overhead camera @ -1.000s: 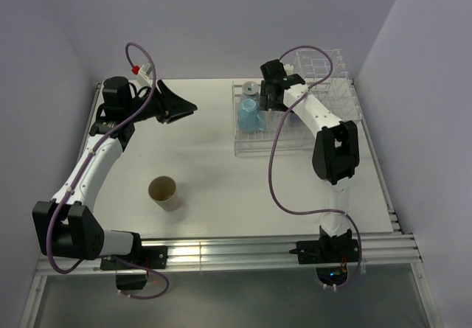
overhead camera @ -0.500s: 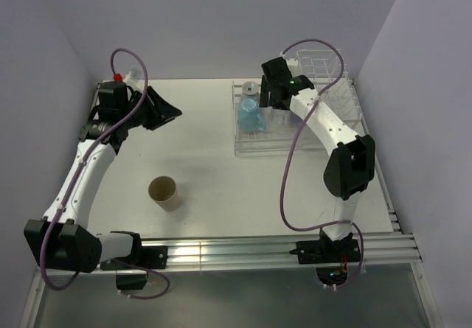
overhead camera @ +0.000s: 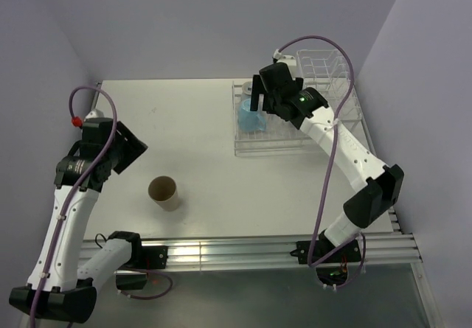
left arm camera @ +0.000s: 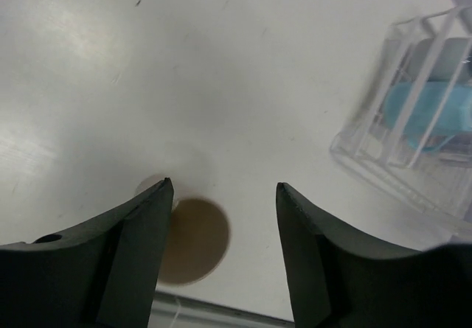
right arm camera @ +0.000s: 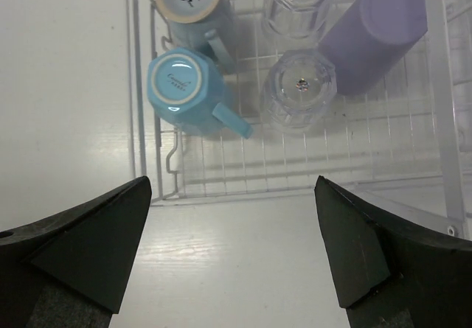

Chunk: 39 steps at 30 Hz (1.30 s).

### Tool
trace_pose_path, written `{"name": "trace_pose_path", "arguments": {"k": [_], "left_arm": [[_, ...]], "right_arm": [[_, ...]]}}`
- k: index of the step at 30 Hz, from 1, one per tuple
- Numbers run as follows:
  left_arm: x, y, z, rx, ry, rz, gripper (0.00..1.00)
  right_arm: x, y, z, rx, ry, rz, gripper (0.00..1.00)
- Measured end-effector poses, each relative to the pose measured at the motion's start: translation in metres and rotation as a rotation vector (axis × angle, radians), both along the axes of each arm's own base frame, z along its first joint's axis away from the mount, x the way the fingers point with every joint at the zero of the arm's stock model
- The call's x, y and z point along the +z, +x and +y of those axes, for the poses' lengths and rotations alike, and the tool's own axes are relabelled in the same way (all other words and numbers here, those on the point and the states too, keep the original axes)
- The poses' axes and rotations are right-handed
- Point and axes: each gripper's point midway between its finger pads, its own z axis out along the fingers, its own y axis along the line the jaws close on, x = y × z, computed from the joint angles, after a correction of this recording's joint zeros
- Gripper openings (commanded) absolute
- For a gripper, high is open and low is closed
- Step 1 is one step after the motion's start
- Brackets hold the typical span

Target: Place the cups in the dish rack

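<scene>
Left gripper point(left arm camera: 225, 188): jaws spread, nothing in them. It hung over the table point(overhead camera: 199, 121) with the tan cup point(left arm camera: 188, 239) peeking out by one finger, off-centre.
Right gripper point(right arm camera: 232, 184): also wide open and empty, hovering over the near edge of the rack point(right arm camera: 221, 192).
Tan cup: stood mouth-up on the table near the left arm, well apart from the rack. It looked like the last one out.
What could go wrong: the cup wasn't centred between the fingers, so a straight drop would probably clip the rim and tip or skid it. It looked light, too. The right arm parked over the rack could also get in the way of the drop-off.
In the rack: blue mugs point(right arm camera: 181, 85) bottom-up side by side, glasses point(right arm camera: 299, 85) bottom-up next to them, tumbler point(right arm camera: 383, 26) leaning at the corner.
Rack room: the near grid was bare, I'd guess enough for one more.
</scene>
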Motion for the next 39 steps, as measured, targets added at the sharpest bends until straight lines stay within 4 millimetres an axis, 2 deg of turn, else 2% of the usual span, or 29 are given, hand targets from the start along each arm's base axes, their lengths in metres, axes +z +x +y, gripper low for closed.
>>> {"name": "trace_pose_path", "arguments": {"k": [7, 9, 18, 27, 30, 33, 34, 35, 39], "left_arm": [[-0.073, -0.048, 0.005, 0.088, -0.040, 0.202, 0.58], [-0.084, -0.057, 0.006, 0.108, -0.049, 0.240, 0.56], [-0.108, -0.069, 0.003, 0.116, -0.068, 0.319, 0.51], [-0.141, -0.087, -0.003, 0.086, -0.089, 0.388, 0.43], [-0.149, -0.091, -0.005, 0.074, -0.093, 0.409, 0.35], [-0.150, -0.089, -0.009, 0.059, -0.101, 0.399, 0.16], [-0.150, -0.087, -0.010, 0.053, -0.103, 0.396, 0.03], [-0.151, -0.086, -0.011, 0.048, -0.102, 0.397, 0.00], [-0.152, -0.080, -0.019, 0.005, -0.119, 0.397, 0.00]], "right_arm": [[0.024, -0.016, 0.010, 0.039, 0.047, -0.059, 1.00], [0.024, -0.019, 0.012, 0.048, 0.049, -0.061, 1.00], [0.007, -0.025, 0.013, 0.056, 0.039, -0.035, 1.00], [0.005, -0.025, 0.014, 0.055, 0.041, -0.035, 1.00], [0.005, -0.025, 0.015, 0.059, 0.041, -0.035, 1.00], [0.005, -0.025, 0.017, 0.060, 0.044, -0.038, 1.00], [0.004, -0.025, 0.017, 0.061, 0.045, -0.038, 1.00], [0.004, -0.025, 0.017, 0.062, 0.045, -0.037, 1.00], [0.003, -0.025, 0.019, 0.064, 0.049, -0.040, 1.00]]}}
